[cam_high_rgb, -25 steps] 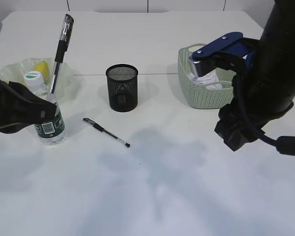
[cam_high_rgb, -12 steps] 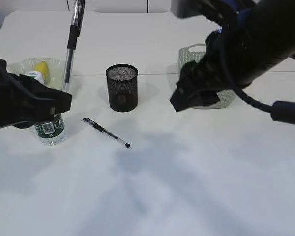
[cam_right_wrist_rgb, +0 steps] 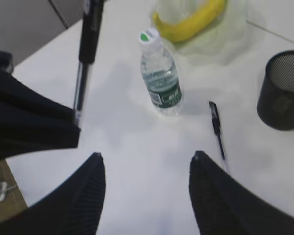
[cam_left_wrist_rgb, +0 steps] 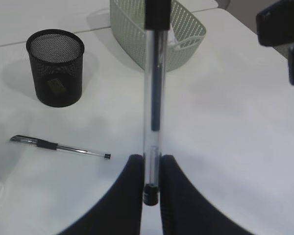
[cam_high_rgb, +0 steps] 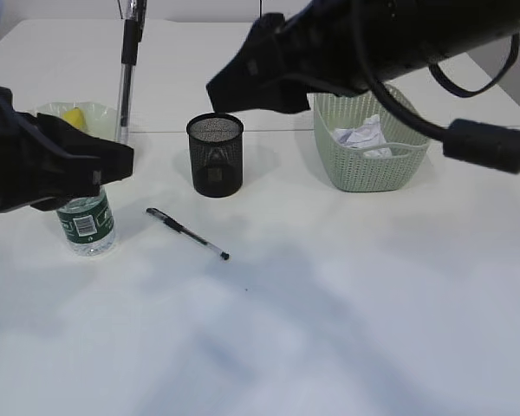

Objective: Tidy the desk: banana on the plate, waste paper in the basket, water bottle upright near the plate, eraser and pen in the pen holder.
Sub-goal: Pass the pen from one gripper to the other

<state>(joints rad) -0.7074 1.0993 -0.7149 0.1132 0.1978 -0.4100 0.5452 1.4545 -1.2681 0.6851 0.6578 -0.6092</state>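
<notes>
The left gripper (cam_left_wrist_rgb: 151,169) pinches a clear pen (cam_left_wrist_rgb: 152,98) by its lower end, holding it upright above the table, cap end up. A second pen (cam_high_rgb: 187,233) lies flat, angled diagonally, near the mesh pen holder (cam_high_rgb: 215,154). The right gripper (cam_right_wrist_rgb: 146,183) is spread wide, empty.

A plain white surface (cam_high_rgb: 347,312) fills most of the frame, crossed by a thin seam line (cam_high_rgb: 165,132) in the upper part.
</notes>
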